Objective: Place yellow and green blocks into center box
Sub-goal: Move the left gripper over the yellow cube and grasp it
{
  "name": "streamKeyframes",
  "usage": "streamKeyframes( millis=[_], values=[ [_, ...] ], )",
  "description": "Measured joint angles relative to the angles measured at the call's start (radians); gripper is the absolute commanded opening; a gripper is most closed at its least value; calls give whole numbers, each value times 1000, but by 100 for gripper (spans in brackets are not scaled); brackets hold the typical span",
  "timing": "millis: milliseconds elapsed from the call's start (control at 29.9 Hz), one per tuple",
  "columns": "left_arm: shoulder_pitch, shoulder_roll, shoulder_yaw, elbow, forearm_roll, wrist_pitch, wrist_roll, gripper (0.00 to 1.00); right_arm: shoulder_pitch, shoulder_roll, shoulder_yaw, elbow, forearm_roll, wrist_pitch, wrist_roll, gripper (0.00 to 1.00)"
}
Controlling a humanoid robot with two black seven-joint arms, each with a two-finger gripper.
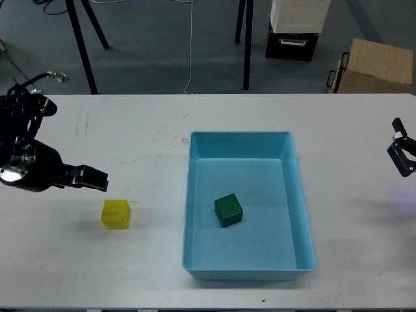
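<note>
Green block sits inside the light blue tray; yellow block at its nine o'clock on the desk — left gripper just above, right gripper at three o'clock, jaws' state unclear on both.

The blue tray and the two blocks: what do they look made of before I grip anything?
The blue tray looks like moulded plastic: smooth, slightly glossy walls, rounded corners, thin rim. The green block inside it looks matte and opaque, perhaps painted wood or foam. The yellow block on the table looks matte too, maybe slightly translucent; material uncertain.
</note>
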Motion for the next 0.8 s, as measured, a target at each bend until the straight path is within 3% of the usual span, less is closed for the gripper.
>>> streamKeyframes(
  millis=[267, 802],
  values=[
    [121, -89, -30, 101, 0, 0, -5, 100, 1, -5, 0, 0, -18, 0, 1, 100],
    [216, -207, -75, 217, -1, 0, -5, 100, -2, -7, 1, -3, -19, 0, 2, 100]
  ],
)
